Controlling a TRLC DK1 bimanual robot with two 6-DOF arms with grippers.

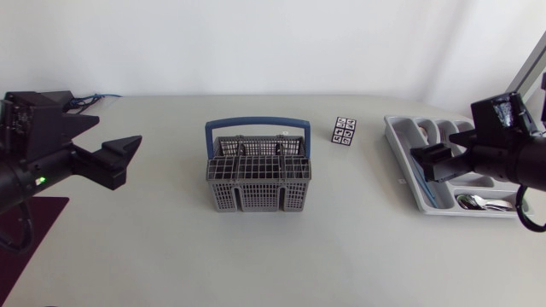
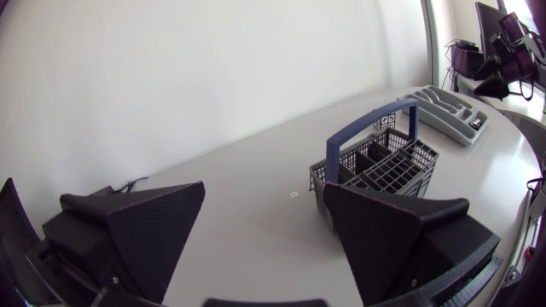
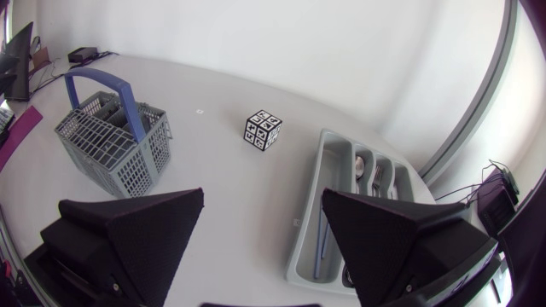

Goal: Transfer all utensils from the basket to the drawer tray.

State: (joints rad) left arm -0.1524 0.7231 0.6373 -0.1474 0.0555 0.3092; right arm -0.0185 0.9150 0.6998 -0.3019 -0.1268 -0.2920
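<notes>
Basket [image 1: 258, 175] stands mid-table, handle upright. Drawer tray [image 1: 397, 147] lies by the table's right edge, with utensils [image 1: 474, 202] in its compartments. Left gripper [image 2: 264, 192] and right gripper [image 3: 263, 196] are both spread wide, holding nothing; the right one hangs over the tray.

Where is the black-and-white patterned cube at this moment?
In the head view the cube sits on the table right of centre, between the grey basket and the drawer tray, touching neither.
</notes>
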